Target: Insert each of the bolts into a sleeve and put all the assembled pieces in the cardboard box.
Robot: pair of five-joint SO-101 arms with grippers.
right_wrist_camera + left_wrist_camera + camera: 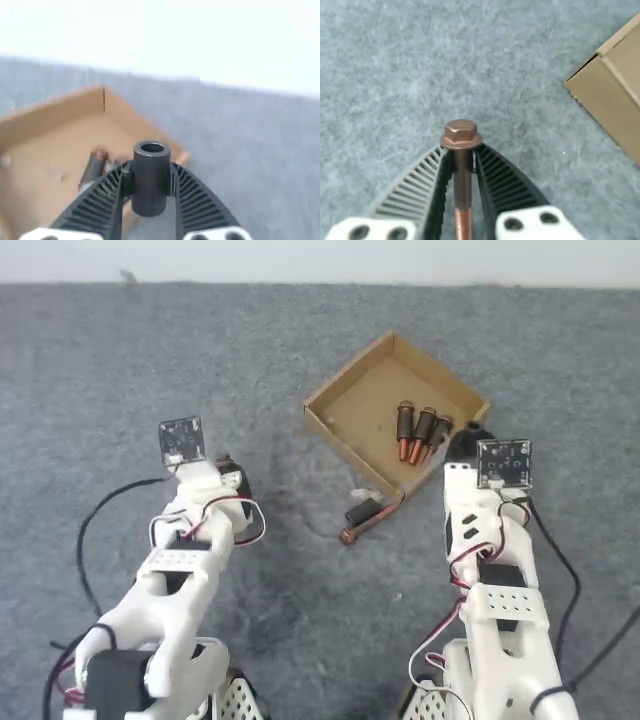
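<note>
The left gripper clamps a copper bolt over grey carpet. Right of centre, the cardboard box holds three assembled pieces. At the right, the right gripper grips a black sleeve. A white wall borders the carpet's far edge.

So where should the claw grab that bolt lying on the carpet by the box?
The loose bolt lies flat on the carpet. A dark sleeve lies close against its middle, and the cardboard box corner is near its tip. So probably grip the bare shank just behind the head, coming straight down from above and squeezing across it.
</note>
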